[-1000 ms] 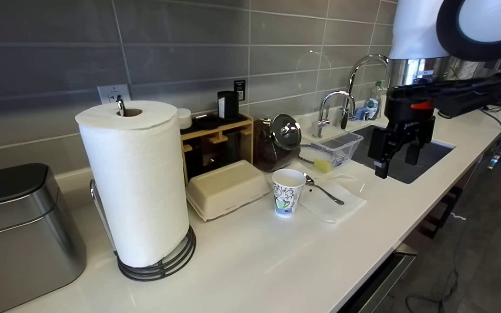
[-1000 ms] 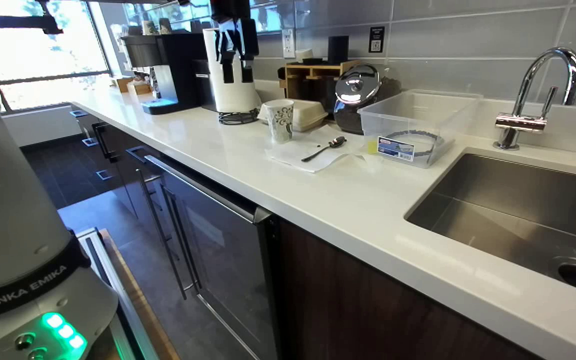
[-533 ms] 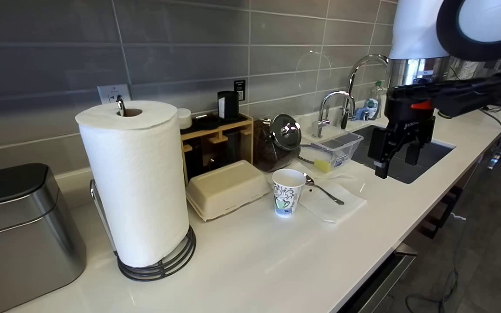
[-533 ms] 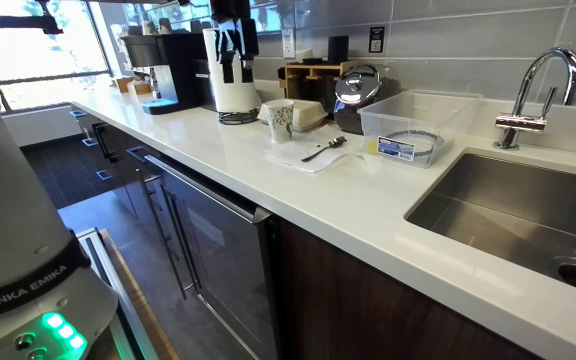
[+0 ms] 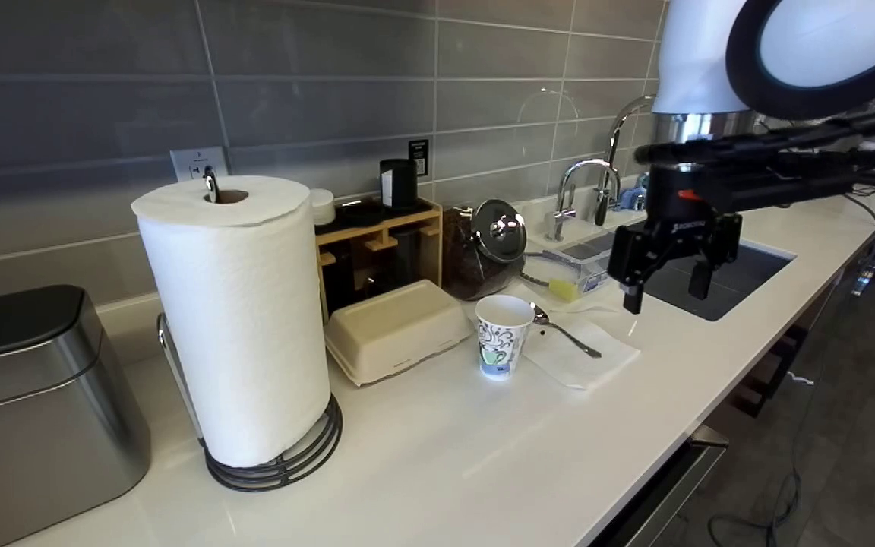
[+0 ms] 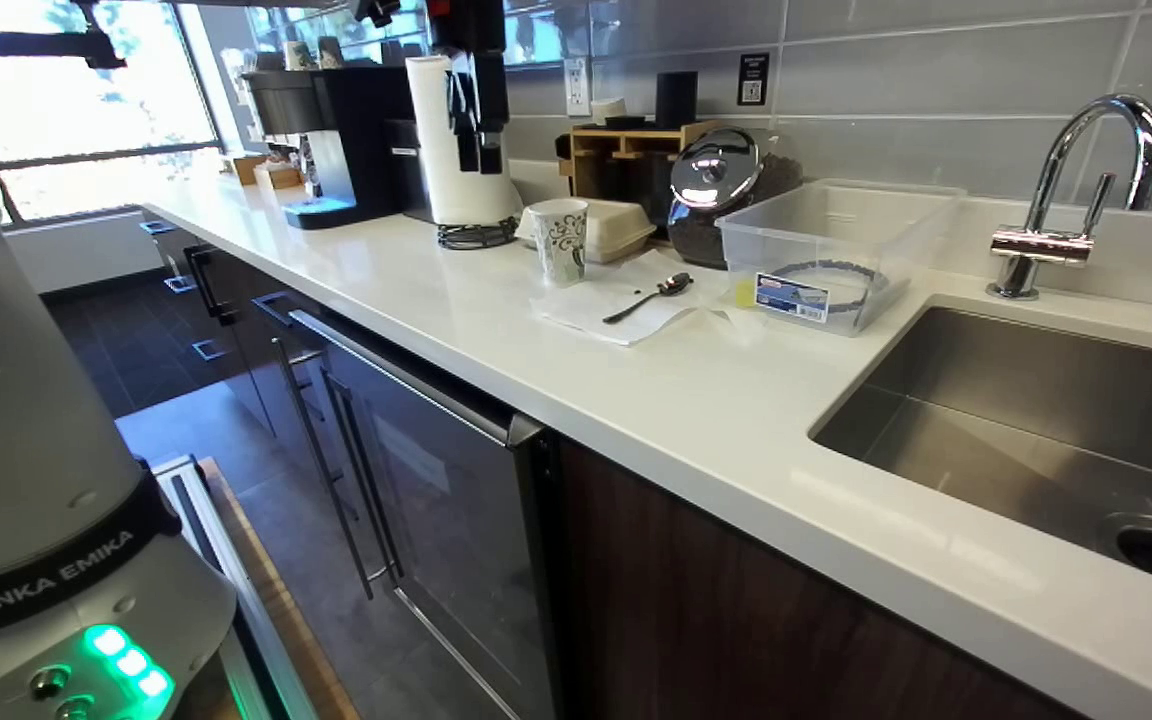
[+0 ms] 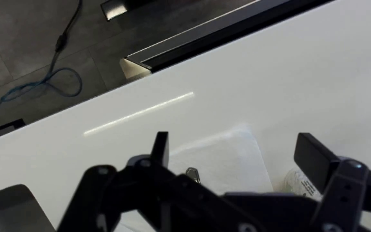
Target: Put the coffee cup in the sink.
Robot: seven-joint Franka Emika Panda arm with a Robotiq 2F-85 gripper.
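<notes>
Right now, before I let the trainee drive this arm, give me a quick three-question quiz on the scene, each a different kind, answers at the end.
1. True or false: the gripper is open and holds nothing.
2. Multiple choice: what does the spoon lie on?
A) the takeout box
B) a white napkin
C) the coffee jar
3. Compare: which stands nearer the sink, the coffee cup or the clear plastic bin?

Key: 1. True. 2. B. 3. The clear plastic bin.
</notes>
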